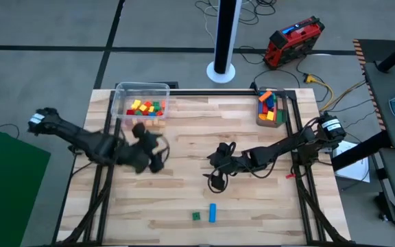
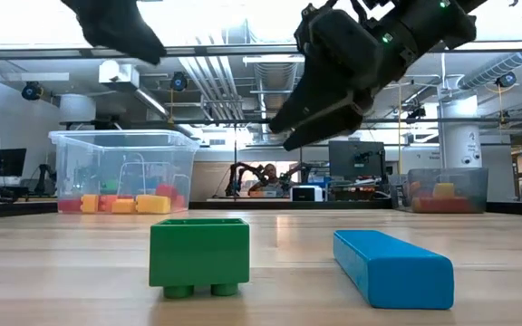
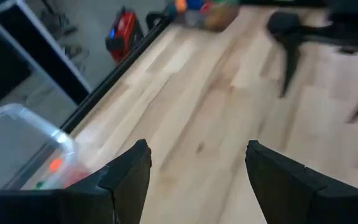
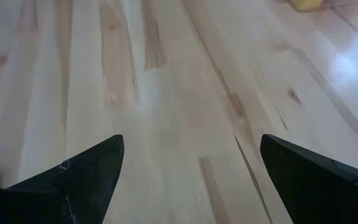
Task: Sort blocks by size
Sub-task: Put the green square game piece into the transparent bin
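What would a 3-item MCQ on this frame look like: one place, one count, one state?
1. Where is the clear tub?
A. the table's far left corner
B. the near edge
C. the table's middle

2. How many loose blocks lie by the near edge?
A. none
B. two
C. five

3. What state is the right hand in?
A. shut on a block
B. open and empty
C. out of view

Key:
1 A: the high view puts the tub at the far left corner.
2 B: only the green block and the blue bar lie there.
3 B: the right wrist view shows fingers spread over bare wood.
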### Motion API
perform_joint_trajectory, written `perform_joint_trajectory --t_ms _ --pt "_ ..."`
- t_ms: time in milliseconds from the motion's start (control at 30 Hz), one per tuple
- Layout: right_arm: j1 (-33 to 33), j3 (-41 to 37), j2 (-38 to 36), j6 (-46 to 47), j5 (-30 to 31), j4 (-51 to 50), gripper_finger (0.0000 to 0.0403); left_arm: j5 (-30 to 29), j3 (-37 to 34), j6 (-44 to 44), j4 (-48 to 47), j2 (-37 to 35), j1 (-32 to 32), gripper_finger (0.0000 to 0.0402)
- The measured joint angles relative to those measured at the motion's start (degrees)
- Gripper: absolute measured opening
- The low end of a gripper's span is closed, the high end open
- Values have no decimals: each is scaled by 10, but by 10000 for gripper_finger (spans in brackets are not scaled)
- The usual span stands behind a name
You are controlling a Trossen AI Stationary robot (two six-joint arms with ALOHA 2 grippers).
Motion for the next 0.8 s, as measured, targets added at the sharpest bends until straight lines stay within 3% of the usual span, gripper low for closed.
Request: perform_joint_trajectory --t_ms 167,300,533,800 --pt "6 12 0 35 -18 -1 368 -101 0 -62 2 49 -115 236" --pt "28 18 0 34 -69 4 368 -131 0 -97 13 102 -165 236" --pt "92 18 0 70 -71 90 368 -167 22 -132 42 187 -198 236" --pt "132 29 31 90 -69 67 368 -167 94 -120 30 258 -209 236"
